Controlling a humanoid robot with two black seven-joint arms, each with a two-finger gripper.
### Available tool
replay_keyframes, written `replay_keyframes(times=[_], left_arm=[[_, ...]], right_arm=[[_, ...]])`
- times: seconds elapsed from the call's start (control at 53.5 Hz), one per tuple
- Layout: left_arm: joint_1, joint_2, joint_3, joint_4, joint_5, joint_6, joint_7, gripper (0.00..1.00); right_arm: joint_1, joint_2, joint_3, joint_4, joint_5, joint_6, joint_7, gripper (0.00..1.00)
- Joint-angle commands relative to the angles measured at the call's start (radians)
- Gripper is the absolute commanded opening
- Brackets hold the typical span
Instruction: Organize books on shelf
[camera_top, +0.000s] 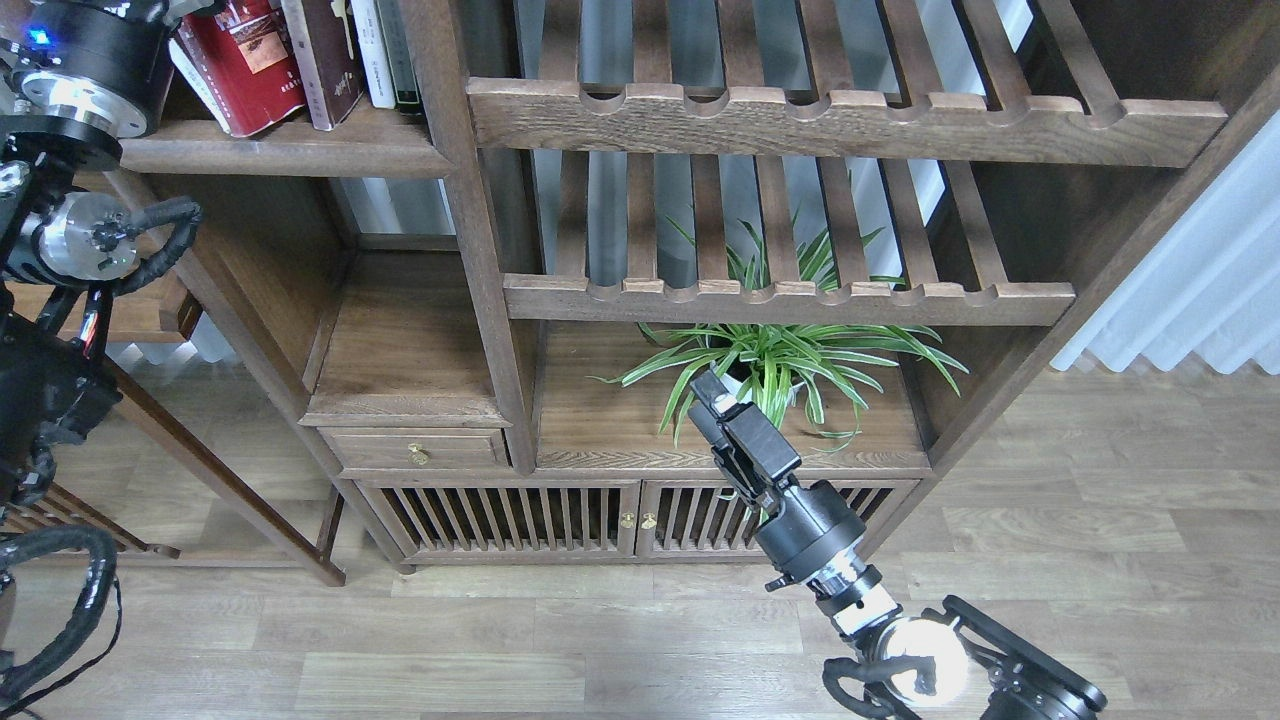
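On the flat dark-brown shelf (290, 148) at the top left, a red book with a photo (240, 60) leans to the left. A dark maroon book (325, 60) stands right of it. The yellow-green book is out of view. My left arm rises along the left edge. Its gripper (175, 8) is cut off by the top edge, right beside the red book's upper left. I cannot tell whether it touches the book. My right gripper (708, 392) is low in the middle, in front of the plant, with its fingers together and nothing in them.
A thin white book (372, 50) and a dark-green one (402, 50) stand right of the maroon book against the upright post (470, 250). Two slatted racks (800, 120) fill the right bay. A spider plant (790, 355) stands on the cabinet top (600, 420).
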Motion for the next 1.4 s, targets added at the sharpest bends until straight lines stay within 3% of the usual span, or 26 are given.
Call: replay_keyframes(times=[0.0, 0.58, 0.935, 1.141, 1.235, 1.384], left_arm=[[-0.011, -0.002, -0.001, -0.008, -0.002, 0.000, -0.002, 0.30], [-0.200, 0.016, -0.019, -0.008, -0.009, 0.044, 0.005, 0.36], [-0.114, -0.001, -0.001, -0.189, -0.226, 0.030, 0.025, 0.40], [-0.111, -0.027, -0.016, -0.287, -0.351, 0.029, 0.003, 0.53], [-0.108, -0.056, -0.029, -0.333, -0.400, 0.027, -0.008, 0.68], [-0.096, -0.094, -0.033, -0.407, -0.408, 0.006, -0.012, 0.75]], right_arm=[[0.000, 0.000, 0.002, -0.007, 0.000, 0.000, 0.000, 0.82], [0.003, -0.006, 0.004, -0.013, 0.000, 0.000, -0.001, 0.82], [0.025, 0.003, 0.016, -0.010, 0.008, 0.000, 0.002, 0.87], [0.028, 0.000, 0.050, 0.023, 0.009, 0.000, 0.006, 0.91], [0.026, -0.008, 0.068, 0.046, 0.009, 0.000, 0.006, 0.91], [0.020, -0.016, 0.088, 0.066, 0.009, 0.000, 0.006, 0.92]])
